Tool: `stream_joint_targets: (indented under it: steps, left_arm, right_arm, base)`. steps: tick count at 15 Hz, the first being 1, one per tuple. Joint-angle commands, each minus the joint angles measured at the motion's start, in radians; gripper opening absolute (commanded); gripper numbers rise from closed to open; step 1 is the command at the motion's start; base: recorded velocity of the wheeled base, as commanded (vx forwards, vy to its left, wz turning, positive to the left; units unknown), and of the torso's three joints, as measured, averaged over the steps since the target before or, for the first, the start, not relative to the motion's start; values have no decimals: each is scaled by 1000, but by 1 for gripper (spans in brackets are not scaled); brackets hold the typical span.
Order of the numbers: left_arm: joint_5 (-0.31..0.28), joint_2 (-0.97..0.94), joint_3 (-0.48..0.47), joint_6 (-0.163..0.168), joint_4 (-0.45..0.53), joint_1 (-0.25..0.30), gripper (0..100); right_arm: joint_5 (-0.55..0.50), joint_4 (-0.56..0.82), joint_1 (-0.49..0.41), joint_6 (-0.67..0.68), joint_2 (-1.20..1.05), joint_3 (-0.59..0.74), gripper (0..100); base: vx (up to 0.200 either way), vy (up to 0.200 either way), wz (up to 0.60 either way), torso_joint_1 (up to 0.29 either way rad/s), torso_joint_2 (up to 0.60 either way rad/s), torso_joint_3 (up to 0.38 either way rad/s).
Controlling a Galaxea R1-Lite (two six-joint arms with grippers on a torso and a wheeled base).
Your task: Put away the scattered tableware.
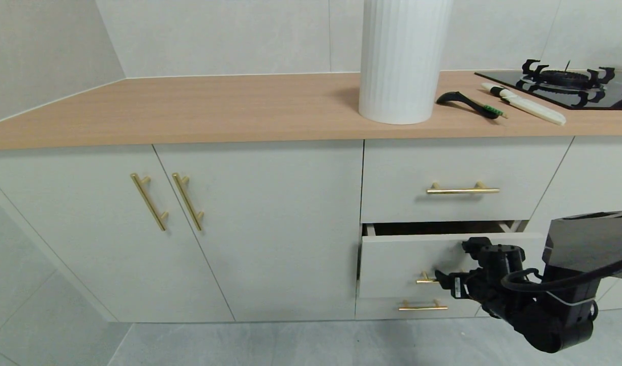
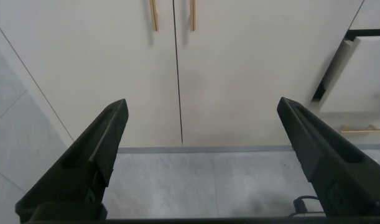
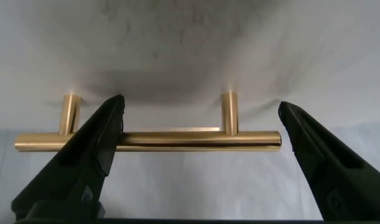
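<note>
R gripper (image 3: 200, 106): my jaws apart, at brass handle (image 3: 177, 139) of part-open drawer (image 1: 407, 254).
L gripper (image 2: 202, 102): my jaws apart, facing cabinet doors (image 2: 239, 74).
Tableware: black utensil (image 1: 466, 101), white knife (image 1: 527, 104) on countertop's (image 1: 214, 109) right end, beside hob (image 1: 570, 81).

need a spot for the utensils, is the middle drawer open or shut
Partly open: the middle drawer front sticks out from the cabinet, with a dark gap above it under the top drawer.

White ribbed vase (image 1: 400, 61) on wooden countertop (image 1: 214, 109); gas hob (image 1: 565, 81) far right.
</note>
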Motion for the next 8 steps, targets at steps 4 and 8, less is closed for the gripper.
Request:
stream_joint_targets:
  steps: [4,8]
  left_arm:
    - [0,1,0,0,0,0,100]
    - [0,1,0,0,0,0,100]
  right_arm:
    - [150,470,22,-28,-534,50,100]
    - [161,583,56,-27,-696,22,100]
  base:
    - [0,0,0,0,0,0]
    - [0,0,0,0,0,0]
